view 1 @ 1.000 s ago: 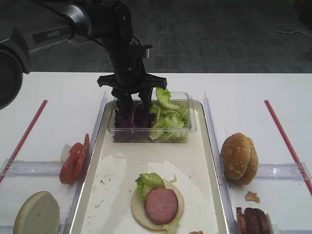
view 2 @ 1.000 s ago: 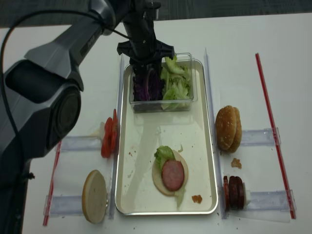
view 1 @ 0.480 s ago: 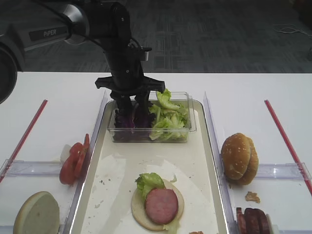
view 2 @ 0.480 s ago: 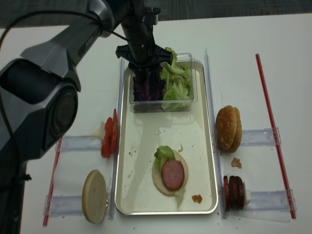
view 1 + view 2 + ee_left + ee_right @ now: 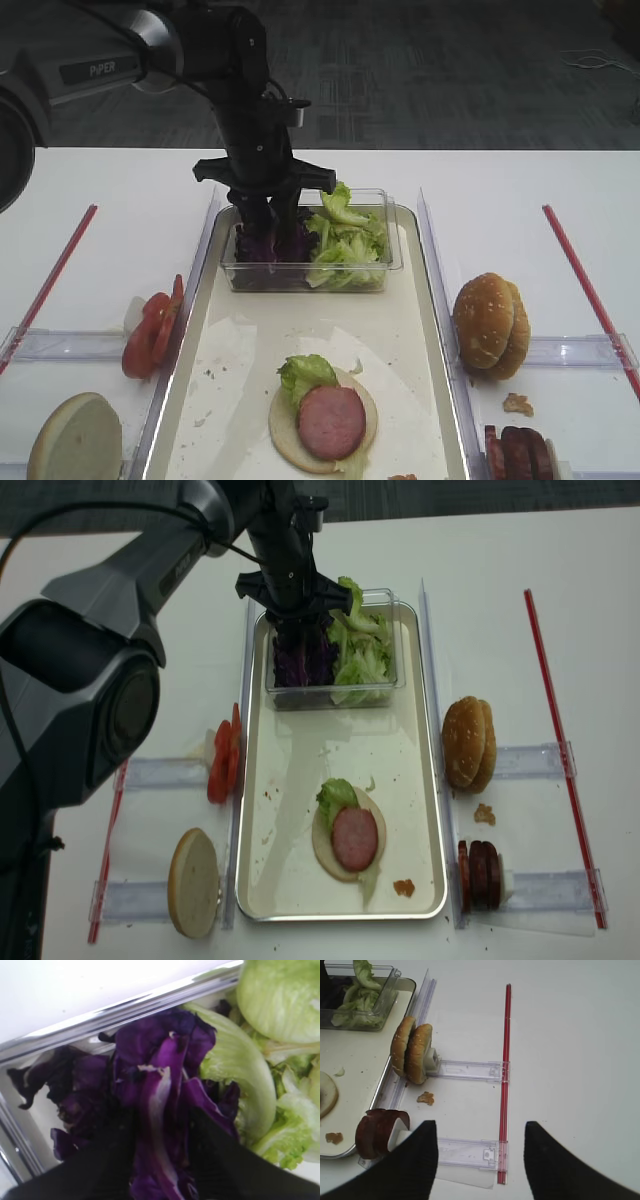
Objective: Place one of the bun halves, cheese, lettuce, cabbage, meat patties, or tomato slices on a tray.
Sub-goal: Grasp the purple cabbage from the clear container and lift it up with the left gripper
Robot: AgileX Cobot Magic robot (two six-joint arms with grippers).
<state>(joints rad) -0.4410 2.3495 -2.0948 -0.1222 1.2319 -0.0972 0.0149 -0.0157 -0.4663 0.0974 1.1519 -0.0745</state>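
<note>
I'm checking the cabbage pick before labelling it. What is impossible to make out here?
- Left gripper: fingertips buried in cabbage, left wrist view; grip unclear.
- Tub floor: hidden by lettuce, both high views.
- Meat patties: cut by frame edge, exterior high.

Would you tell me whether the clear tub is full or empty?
Full: the tub holds purple cabbage on one side and lettuce on the other.

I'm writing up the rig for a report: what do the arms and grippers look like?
The left arm is glossy black with a grey link marked PIPER in white and a black cable alongside. Its left gripper is black. The right gripper shows two broad black fingers.
</note>
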